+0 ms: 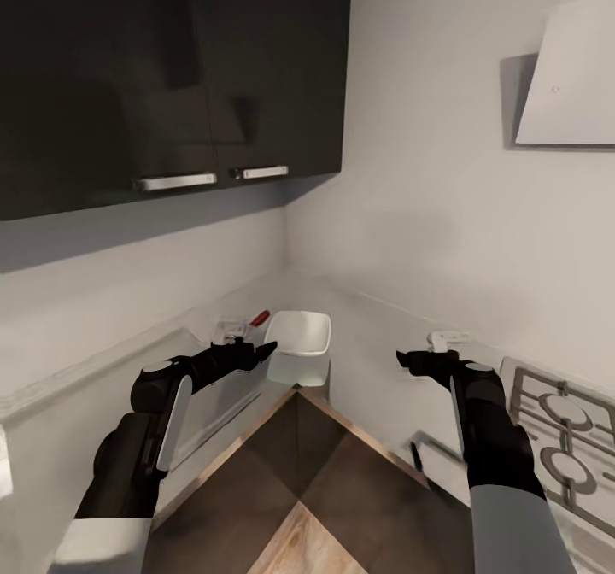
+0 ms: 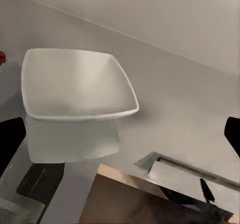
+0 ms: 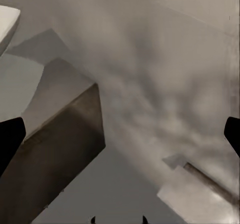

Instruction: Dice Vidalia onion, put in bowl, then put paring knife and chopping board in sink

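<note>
A corner of the kitchen fills the head view. Glossy black upper cabinets [image 1: 171, 70] with two silver handles occupy the upper left of the frame, and a pale range hood [image 1: 568, 79] hangs at the upper right. A stovetop grate [image 1: 555, 437] sits at the lower right edge.

The white bowl [image 1: 299, 335] rests on the reflective countertop [image 1: 376, 335] at the centre of the frame, square with rounded corners, its reflection showing beneath it. Just left of it, a red handle, apparently the paring knife [image 1: 259, 319], slants up and to the right; its blade is hidden.

The left gripper [image 1: 256, 354] hovers just left of the bowl, pointing toward it. In the left wrist view its fingers [image 2: 10, 144] sit at opposite edges, spread wide, nothing between them. The right gripper [image 1: 408, 360] hovers right of the bowl, also spread apart and empty.
</note>
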